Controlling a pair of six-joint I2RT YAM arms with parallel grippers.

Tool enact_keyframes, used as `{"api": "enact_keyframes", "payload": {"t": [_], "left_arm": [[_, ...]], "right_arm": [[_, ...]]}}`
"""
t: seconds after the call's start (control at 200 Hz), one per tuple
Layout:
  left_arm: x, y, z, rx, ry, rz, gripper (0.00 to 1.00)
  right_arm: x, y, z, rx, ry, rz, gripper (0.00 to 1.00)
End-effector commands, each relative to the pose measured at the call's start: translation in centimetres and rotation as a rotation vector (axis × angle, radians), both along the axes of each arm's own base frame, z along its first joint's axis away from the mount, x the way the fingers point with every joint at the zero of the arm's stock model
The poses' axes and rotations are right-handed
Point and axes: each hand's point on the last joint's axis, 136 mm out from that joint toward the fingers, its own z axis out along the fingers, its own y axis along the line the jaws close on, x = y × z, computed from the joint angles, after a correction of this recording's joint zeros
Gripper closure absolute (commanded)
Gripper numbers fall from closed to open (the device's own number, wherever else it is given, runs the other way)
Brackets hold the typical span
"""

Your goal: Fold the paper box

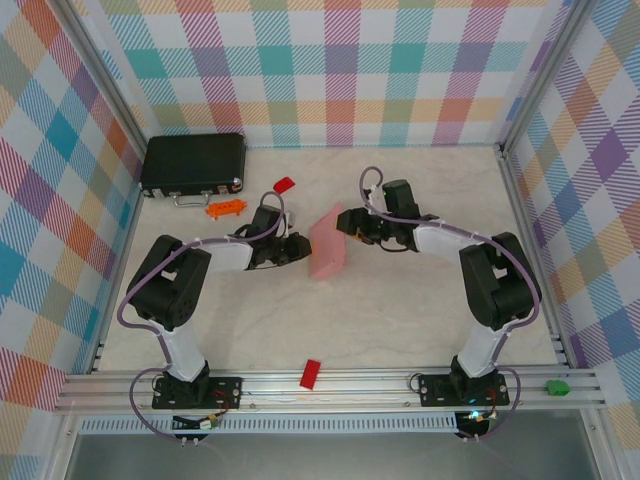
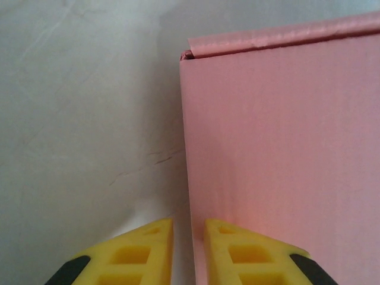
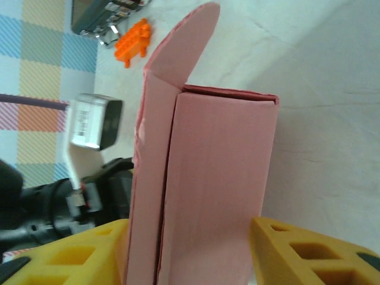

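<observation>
The paper box (image 1: 328, 245), plain light pink, stands tilted on the table's middle between both arms. My right gripper (image 1: 347, 222) reaches it from the right. In the right wrist view the box (image 3: 214, 184) fills the space between the yellow fingers (image 3: 95, 249), which press its two sides, and a flap (image 3: 178, 53) sticks up at the far end. My left gripper (image 1: 300, 247) is at the box's left side. In the left wrist view its jaws (image 2: 189, 222) are nearly closed, and the box's edge (image 2: 185, 148) runs into the narrow gap. I cannot tell whether they pinch it.
A black case (image 1: 193, 163) lies at the back left, with an orange block (image 1: 226, 208) and a small red block (image 1: 284, 184) near it. Another red block (image 1: 311, 373) rests on the front rail. Checked walls enclose the table on three sides.
</observation>
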Motion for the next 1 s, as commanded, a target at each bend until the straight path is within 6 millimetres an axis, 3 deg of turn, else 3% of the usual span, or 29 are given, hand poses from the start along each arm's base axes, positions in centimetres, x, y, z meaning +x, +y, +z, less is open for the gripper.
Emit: {"api": "enact_keyframes", "payload": {"t": [0.0, 0.27, 0.52, 0.66, 0.995], "left_arm": [[-0.9, 0.8, -1.8, 0.016, 0.054, 0.018, 0.79], [1.1, 1.8, -1.9, -0.002, 0.052, 0.040, 0.77], [2.7, 2.2, -2.1, 0.014, 0.054, 0.045, 0.76], [3.2, 2.5, -2.3, 0.017, 0.052, 0.060, 0.76], [4.9, 2.3, -1.6, -0.002, 0.044, 0.057, 0.75]], "right_arm": [[-1.3, 1.6, 1.4, 0.025, -0.010, 0.079, 0.46], [-0.7, 2.1, 4.5, 0.025, -0.073, 0.083, 0.45], [-0.5, 0.8, 6.9, -0.024, -0.132, 0.023, 0.43], [-0.2, -0.1, 5.6, -0.084, -0.102, -0.017, 0.44], [-0.2, 1.8, 1.6, -0.069, 0.019, 0.053, 0.42]]}}
